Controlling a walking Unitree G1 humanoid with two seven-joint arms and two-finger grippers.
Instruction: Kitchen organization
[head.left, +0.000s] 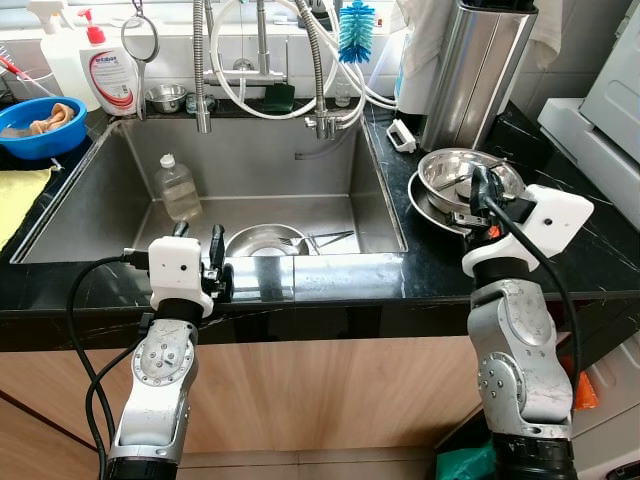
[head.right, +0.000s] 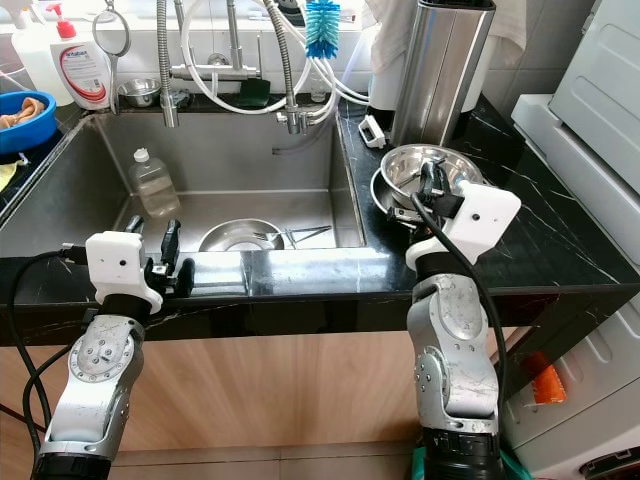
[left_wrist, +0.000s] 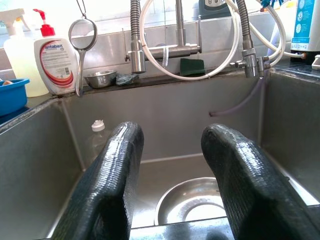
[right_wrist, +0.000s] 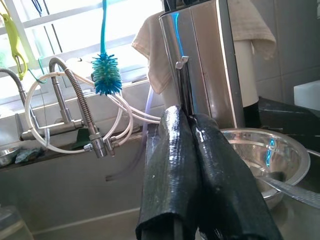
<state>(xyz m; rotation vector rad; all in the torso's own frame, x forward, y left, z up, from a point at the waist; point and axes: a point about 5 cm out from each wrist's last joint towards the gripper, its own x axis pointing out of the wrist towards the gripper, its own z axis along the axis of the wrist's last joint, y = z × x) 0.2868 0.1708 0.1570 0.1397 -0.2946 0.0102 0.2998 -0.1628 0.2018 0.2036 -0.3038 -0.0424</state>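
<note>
Steel bowls (head.left: 462, 180) sit stacked on the black countertop (head.left: 600, 250) just to the right of the sink (head.left: 255, 165), in front of a tall silver canister (head.left: 478, 70) draped with a cloth. The right gripper (head.left: 479, 185) hovers at the near rim of the top bowl, its two black fingers (right_wrist: 172, 165) pressed flat together with no gap and nothing between them. In the right wrist view, the closed fingers point toward the canister, with the bowl's shiny rim just beside them and a flat metal utensil (right_wrist: 292, 190) lying at the bowl's edge.

The left gripper (head.left: 200, 265) rests at the front lip of the sink, over the counter edge. Its fingers (left_wrist: 112, 180) stand apart with a clear gap between them, holding nothing, and point into the basin. Between them, on the sink floor, lies another round steel bowl (head.left: 266, 241) with some cutlery resting on its rim. A clear plastic bottle (head.left: 176, 187) with a white cap lies against the left side of the basin.

Along the back ledge stand a white soap dispenser (head.left: 110, 70) with a red pump, a hanging mesh strainer (head.left: 140, 40), a small steel cup (head.left: 166, 97) and a green sponge (head.left: 279, 97). A blue bottle brush (head.left: 355, 30) hangs over the faucet hoses. A blue bowl (head.left: 42, 125) sits on the counter at far left.
</note>
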